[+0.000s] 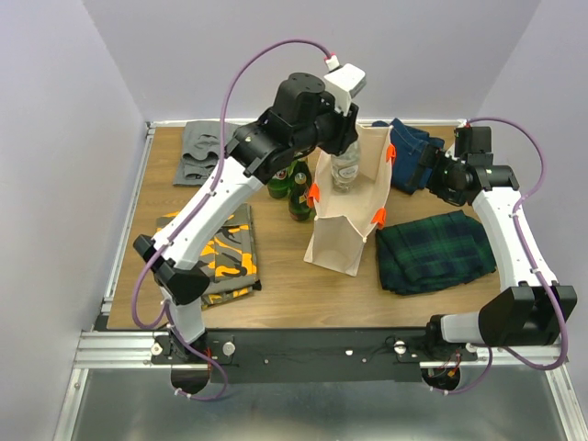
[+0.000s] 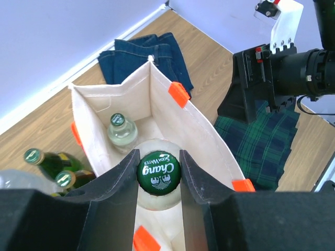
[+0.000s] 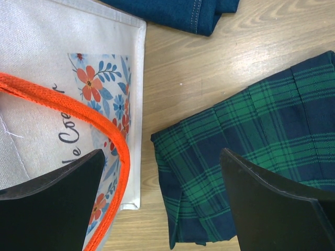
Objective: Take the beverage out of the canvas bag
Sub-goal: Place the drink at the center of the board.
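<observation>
The left end effector (image 2: 158, 155) is clamped narrow on the green-capped beverage bottle (image 2: 158, 172), which stands between its fingers in the mouth of the open canvas bag (image 2: 204, 133). A second bottle (image 2: 122, 133) stands just beyond. The right end effector (image 3: 162, 154) gapes wide and empty, with the bag's orange handle (image 3: 78, 107) beneath one finger and a plaid cloth (image 3: 261, 141) beneath the other.

From my feed I see a wooden counter (image 1: 285, 294) carrying several folded clothes. On the right lies a dark green-and-navy plaid cloth (image 1: 436, 250). Beyond it, at the far right, sit folded blue jeans (image 1: 413, 147), with a strip of bare wood between the two. At the far left corner lies a grey garment (image 1: 204, 152). Nearer on the left is a folded grey-and-orange camouflage piece (image 1: 225, 253). Green glass bottles (image 1: 300, 204) stand upright together around the middle of the counter.
</observation>
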Controlling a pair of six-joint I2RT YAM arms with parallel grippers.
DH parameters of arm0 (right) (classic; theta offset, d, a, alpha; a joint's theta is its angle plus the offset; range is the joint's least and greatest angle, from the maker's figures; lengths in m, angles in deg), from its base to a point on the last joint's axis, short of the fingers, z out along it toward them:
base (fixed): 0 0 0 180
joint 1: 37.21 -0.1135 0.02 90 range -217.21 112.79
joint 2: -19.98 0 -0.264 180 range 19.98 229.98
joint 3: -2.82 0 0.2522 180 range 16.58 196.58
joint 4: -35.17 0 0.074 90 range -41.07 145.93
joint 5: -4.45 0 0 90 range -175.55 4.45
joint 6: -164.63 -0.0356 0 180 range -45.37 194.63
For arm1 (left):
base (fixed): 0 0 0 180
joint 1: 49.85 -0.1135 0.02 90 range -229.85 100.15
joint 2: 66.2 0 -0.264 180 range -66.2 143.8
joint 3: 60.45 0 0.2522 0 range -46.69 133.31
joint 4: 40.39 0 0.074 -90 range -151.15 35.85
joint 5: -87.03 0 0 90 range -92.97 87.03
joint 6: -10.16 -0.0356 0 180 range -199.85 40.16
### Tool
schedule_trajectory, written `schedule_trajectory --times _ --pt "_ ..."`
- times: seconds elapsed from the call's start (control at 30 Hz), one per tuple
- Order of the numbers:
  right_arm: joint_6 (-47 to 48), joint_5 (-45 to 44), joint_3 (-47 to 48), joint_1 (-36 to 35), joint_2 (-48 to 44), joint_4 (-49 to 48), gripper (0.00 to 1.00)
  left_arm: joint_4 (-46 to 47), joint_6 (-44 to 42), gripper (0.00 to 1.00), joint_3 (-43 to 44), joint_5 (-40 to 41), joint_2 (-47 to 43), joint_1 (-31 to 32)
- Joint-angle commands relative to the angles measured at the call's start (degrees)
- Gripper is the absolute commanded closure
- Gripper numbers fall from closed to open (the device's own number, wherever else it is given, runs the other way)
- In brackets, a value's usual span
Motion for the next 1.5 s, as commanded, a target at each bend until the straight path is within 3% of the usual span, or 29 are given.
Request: schedule_trajectory --times 0.0,0.43,0.63,0.83,0.97,1.47 --pt "-0.5 1.5 -0.9 0.1 -1.2 -0.1 0.0 5.8 -1.2 1.0 1.1 4.1 -8.1 0.3" --pt "-1.0 3.4 -0.5 0.0 -0.3 -0.8 0.0 9.4 -3.1 1.0 -12.4 19.9 -20.4 -0.8" --pt "-0.9 3.6 -0.2 0.0 0.2 -0.9 0.0 11.3 -0.9 1.0 -19.4 22.1 -23.5 -5.1" --pt "-0.7 3.6 0.5 0.0 1.1 -1.1 0.0 16.6 3.6 1.0 -31.6 22.2 -28.0 -11.9" --pt "-0.6 3.7 0.9 0.0 1.7 -1.2 0.0 21.8 4.4 1.0 -40.2 22.9 -30.2 -13.1" --pt "-0.5 3.0 1.7 0.0 2.3 -0.8 0.0 32.5 6.3 1.0 -52.1 23.5 -27.5 -13.6"
